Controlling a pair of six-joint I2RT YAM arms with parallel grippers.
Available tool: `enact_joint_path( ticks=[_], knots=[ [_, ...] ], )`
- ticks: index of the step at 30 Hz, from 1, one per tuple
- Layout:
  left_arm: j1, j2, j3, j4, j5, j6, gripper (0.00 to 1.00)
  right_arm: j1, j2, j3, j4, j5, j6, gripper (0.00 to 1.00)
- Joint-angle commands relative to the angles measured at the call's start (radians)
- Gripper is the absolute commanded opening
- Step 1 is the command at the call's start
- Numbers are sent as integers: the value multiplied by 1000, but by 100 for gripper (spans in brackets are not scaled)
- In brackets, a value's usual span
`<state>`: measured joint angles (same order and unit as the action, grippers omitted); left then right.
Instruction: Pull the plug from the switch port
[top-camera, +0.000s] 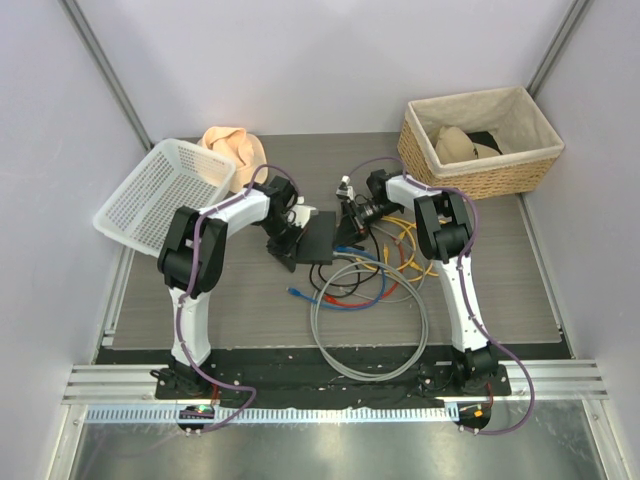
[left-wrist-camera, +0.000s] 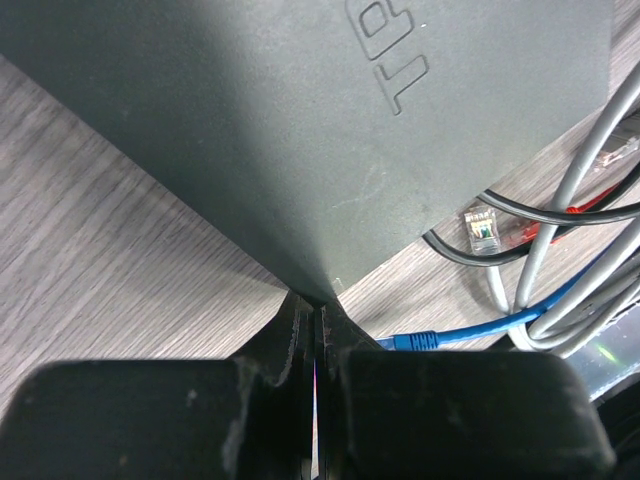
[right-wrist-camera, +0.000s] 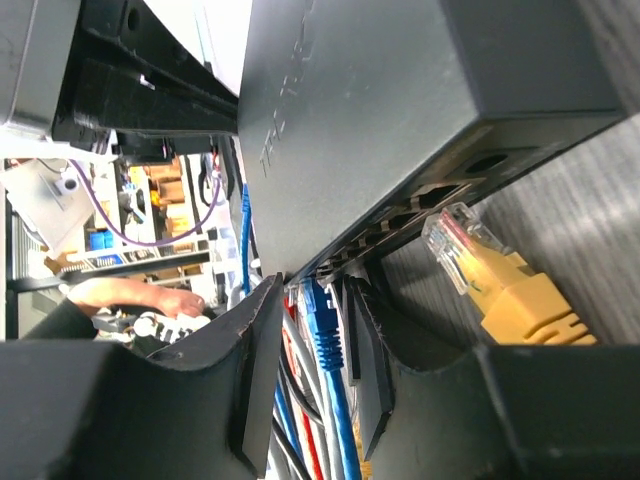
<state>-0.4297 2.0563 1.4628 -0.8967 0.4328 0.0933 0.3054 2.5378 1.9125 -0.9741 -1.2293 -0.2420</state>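
Cable tangle (top-camera: 362, 283) tight against switch (top-camera: 320, 238) sockets.

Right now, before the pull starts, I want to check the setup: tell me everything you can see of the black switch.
The switch is a flat, matte-black, plastic-looking box with raised lettering on top, lying on the wood-grain table between the arms. A row of ports lines the edge facing the right arm; a blue plug sits at one. The shut left gripper touches a corner; the right gripper straddles the blue plug.
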Motion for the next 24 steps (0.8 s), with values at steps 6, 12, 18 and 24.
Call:
enact_joint_path(
  ticks=[6,12,18,24],
  knots=[
    [3,-7,25,1,-17,19,0,-5,55,13,-92,114,-143,38],
    [5,-8,18,5,-19,17,0,-5,62,13,-92,120,-151,33],
    [3,-8,21,2,-22,22,0,-3,72,14,-80,129,-126,26],
    [3,-33,28,-16,-23,45,0,-5,72,11,-57,158,-83,15]
  ],
)
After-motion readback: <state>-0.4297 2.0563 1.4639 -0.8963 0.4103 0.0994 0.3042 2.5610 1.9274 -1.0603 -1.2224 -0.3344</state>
